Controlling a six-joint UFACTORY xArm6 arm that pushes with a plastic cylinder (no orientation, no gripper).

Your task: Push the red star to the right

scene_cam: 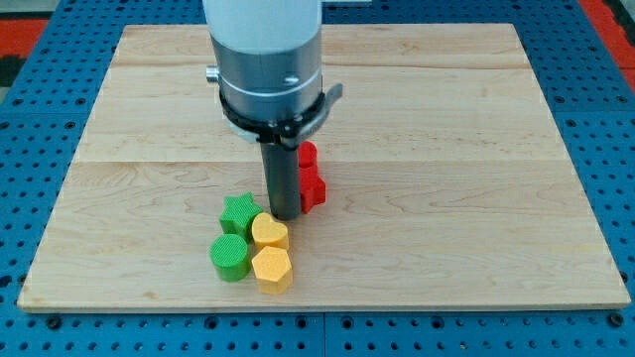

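The red star (311, 178) lies near the middle of the wooden board (446, 129), partly hidden behind the dark rod. My tip (284, 214) rests on the board right against the star's left side. Just below and left of the tip sit a green star (238, 211), a yellow heart (269, 232), a green cylinder (230, 257) and a yellow hexagon (272, 268), packed close together.
The arm's grey and white body (270, 59) hangs over the board's upper middle. The board lies on a blue perforated table (30, 119).
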